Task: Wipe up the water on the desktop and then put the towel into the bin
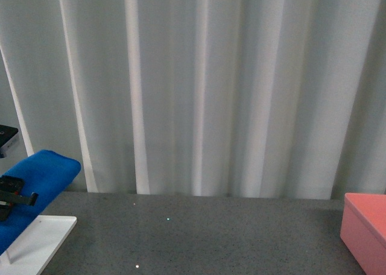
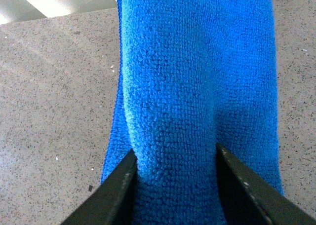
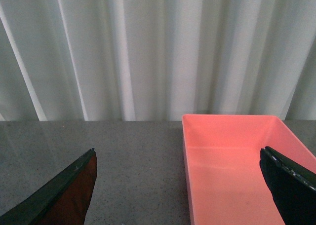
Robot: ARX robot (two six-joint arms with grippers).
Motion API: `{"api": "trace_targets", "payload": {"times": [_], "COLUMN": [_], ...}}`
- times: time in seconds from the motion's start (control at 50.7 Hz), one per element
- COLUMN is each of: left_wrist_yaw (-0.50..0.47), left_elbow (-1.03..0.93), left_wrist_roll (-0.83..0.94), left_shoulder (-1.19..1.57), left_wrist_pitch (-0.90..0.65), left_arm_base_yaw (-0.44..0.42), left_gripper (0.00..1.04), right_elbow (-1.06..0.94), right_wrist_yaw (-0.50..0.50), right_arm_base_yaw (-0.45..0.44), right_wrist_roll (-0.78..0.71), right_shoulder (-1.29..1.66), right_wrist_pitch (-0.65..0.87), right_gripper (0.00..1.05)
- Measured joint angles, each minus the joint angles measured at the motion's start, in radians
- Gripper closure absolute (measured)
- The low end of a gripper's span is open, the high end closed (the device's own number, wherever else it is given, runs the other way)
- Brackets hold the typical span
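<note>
The blue towel (image 1: 37, 177) hangs at the far left of the front view, above the desktop (image 1: 211, 239). In the left wrist view my left gripper (image 2: 174, 156) is shut on the towel (image 2: 197, 77), with the cloth bunched between the two dark fingers and spreading wide beyond them over the speckled desktop (image 2: 49, 111). The pink bin (image 1: 365, 230) stands at the right edge of the desktop. My right gripper (image 3: 177, 153) is open and holds nothing, one finger over the bin (image 3: 237, 166) and the other over the desktop (image 3: 133, 156). The bin's inside looks bare.
A white rack base (image 1: 39, 242) lies at the front left, under the towel. A white curtain (image 1: 211, 88) closes off the back of the desktop. Two small bright specks (image 1: 137, 266) glint on the grey surface near the front.
</note>
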State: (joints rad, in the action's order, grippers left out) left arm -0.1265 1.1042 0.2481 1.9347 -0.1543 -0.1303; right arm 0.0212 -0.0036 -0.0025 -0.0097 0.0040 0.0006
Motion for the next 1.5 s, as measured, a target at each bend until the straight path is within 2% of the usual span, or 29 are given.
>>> {"api": "trace_targets", "payload": {"times": [0.276,0.552,0.591,0.71,0.788,0.867,0.966,1.064,1.143,1.321,1.38,1.419,1.498], "left_wrist_yaw": [0.134,0.325,0.376,0.468,0.531,0.596,0.605,0.562,0.535,0.458,0.457,0.455,0.451], "left_elbow": [-0.042,-0.137,-0.169,-0.268,-0.364,-0.462,-0.521,-0.557,-0.563,-0.563,-0.563,-0.562,-0.562], "left_wrist_roll": [-0.074,-0.195,-0.232,-0.290,-0.338,-0.400,-0.444,-0.469,-0.483,-0.484,-0.484,-0.484,-0.484], "left_shoulder": [-0.056,-0.286,-0.342,-0.462,-0.560,-0.645,-0.679,-0.661,-0.611,-0.552,-0.550,-0.550,-0.550], "left_wrist_pitch": [-0.030,-0.114,-0.143,-0.208,-0.249,-0.333,-0.404,-0.447,-0.483,-0.513,-0.513,-0.513,-0.513], "left_arm_base_yaw": [-0.003,-0.014,-0.014,0.012,0.084,0.200,0.309,0.447,0.517,0.586,0.590,0.591,0.592], "left_gripper": [1.00,1.00,1.00,1.00,1.00,1.00,1.00,1.00,1.00,1.00,1.00,1.00,1.00], "right_elbow": [0.000,0.000,0.000,0.000,0.000,0.000,0.000,0.000,0.000,0.000,0.023,0.054,0.082], "right_wrist_yaw": [0.000,0.000,0.000,0.000,0.000,0.000,0.000,0.000,0.000,0.000,-0.091,-0.204,-0.396], "right_arm_base_yaw": [0.000,0.000,0.000,0.000,0.000,0.000,0.000,0.000,0.000,0.000,-0.027,-0.079,-0.196], "right_wrist_roll": [0.000,0.000,0.000,0.000,0.000,0.000,0.000,0.000,0.000,0.000,-0.021,-0.040,-0.049], "right_shoulder": [0.000,0.000,0.000,0.000,0.000,0.000,0.000,0.000,0.000,0.000,0.030,0.097,0.238], "right_wrist_pitch": [0.000,0.000,0.000,0.000,0.000,0.000,0.000,0.000,0.000,0.000,-0.070,-0.139,-0.097], "right_gripper": [0.07,0.07,0.07,0.07,0.07,0.07,0.07,0.07,0.07,0.07,0.07,0.07,0.07]}}
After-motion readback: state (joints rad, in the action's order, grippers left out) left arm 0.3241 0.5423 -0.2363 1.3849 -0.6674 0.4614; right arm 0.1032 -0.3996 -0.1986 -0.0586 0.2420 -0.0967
